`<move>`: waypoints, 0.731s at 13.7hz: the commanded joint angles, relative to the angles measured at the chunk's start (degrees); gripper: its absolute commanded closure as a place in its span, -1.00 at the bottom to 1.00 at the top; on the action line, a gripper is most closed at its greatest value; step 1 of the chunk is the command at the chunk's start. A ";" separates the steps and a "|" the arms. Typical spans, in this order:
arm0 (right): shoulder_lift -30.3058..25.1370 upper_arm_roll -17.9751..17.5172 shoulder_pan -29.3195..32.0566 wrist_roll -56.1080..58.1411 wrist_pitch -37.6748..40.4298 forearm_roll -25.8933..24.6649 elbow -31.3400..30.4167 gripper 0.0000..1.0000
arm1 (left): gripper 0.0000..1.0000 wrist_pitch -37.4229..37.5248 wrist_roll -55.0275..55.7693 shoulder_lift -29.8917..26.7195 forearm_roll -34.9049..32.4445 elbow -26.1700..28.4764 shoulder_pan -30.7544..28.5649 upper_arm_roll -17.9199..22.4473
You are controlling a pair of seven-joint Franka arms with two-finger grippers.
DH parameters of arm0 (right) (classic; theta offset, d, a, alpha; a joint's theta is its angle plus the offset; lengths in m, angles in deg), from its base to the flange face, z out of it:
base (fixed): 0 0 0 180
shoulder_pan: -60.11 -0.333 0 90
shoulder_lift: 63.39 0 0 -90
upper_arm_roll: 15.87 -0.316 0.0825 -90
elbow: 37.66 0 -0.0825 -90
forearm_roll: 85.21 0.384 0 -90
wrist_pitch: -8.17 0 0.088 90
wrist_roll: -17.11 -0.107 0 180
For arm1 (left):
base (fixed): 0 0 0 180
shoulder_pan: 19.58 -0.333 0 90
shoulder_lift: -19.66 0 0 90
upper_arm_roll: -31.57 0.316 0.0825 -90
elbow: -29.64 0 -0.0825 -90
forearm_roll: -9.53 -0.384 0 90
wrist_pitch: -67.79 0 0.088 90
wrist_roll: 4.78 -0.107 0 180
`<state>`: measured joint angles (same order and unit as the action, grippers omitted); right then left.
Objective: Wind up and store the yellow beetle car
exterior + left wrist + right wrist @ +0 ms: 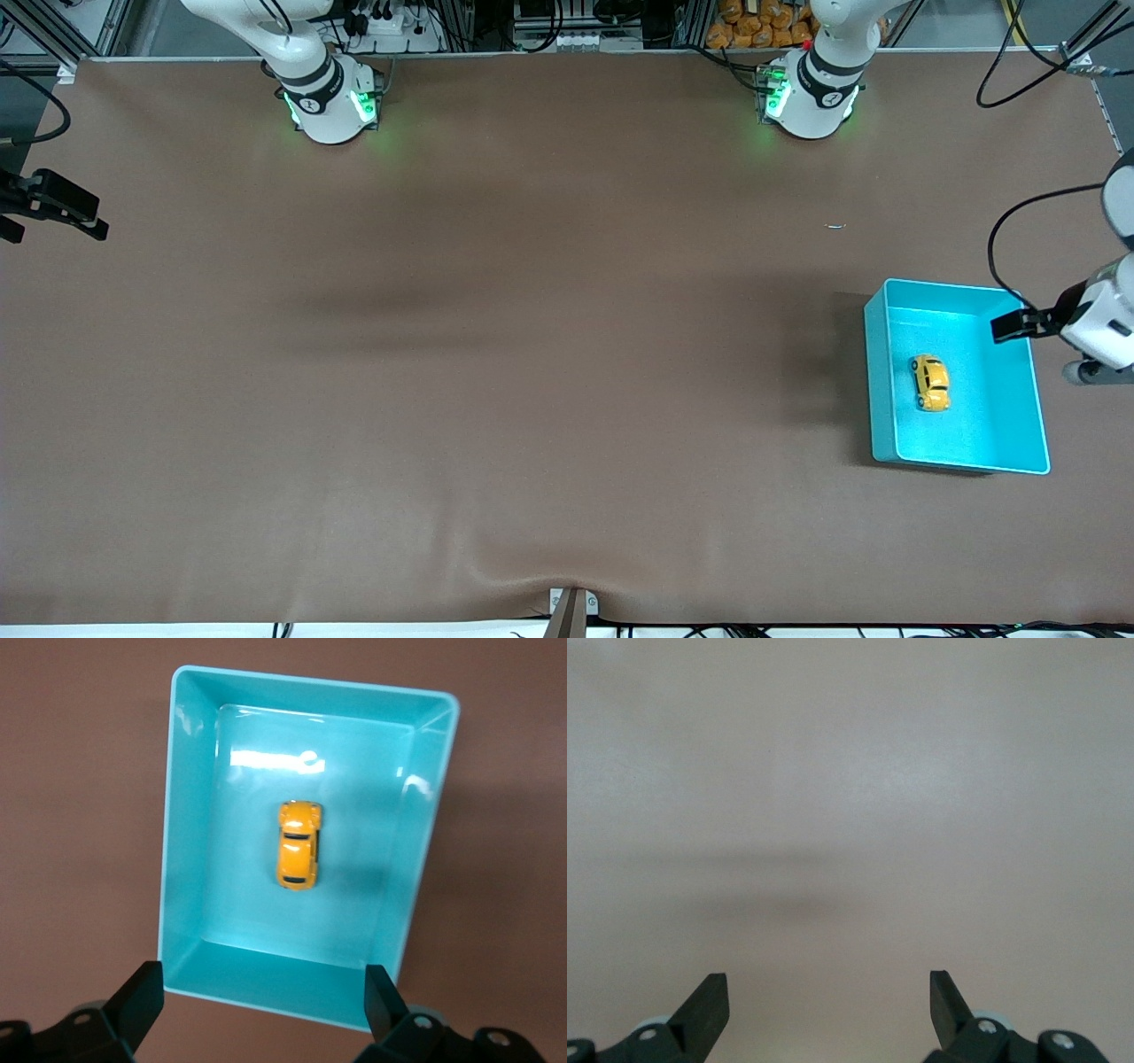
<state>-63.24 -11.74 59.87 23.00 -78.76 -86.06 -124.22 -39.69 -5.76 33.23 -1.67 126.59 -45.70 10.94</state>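
Resting in teal bin, yellow beetle car, left tool spread above, right tool over bare table

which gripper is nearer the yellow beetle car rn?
Left. The left gripper hangs open over the teal bin's edge, with the yellow beetle car lying inside that bin. The right gripper, also open, waits over bare table at the right arm's end.

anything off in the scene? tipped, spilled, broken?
Nothing stands out. The yellow beetle car sits upright on its wheels in the teal bin. The left gripper is above the bin, jaws open and empty.
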 commanded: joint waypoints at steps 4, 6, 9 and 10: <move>-0.67 -0.09 -0.38 -1.05 0.45 -0.90 -0.01 -1.00 | -1.00 10.96 1.50 -10.39 5.83 -2.02 13.80 10.77; -0.67 -0.01 -0.29 -1.05 0.45 -0.90 -0.01 -1.00 | -1.00 14.83 1.94 -12.16 6.88 -3.26 18.45 13.50; -0.59 0.08 -0.29 -1.05 0.36 -0.90 -0.01 -1.00 | -1.00 17.56 5.89 -14.44 8.38 -3.26 25.14 16.40; -0.59 0.08 -0.29 -1.05 0.36 -0.90 -0.01 -1.00 | -1.00 18.27 6.33 -15.15 8.56 -3.26 27.25 17.54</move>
<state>-63.24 -11.70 59.87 22.99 -78.76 -86.10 -124.21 -23.32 -0.85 19.24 5.71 123.47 -22.35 26.07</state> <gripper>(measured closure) 0.000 0.000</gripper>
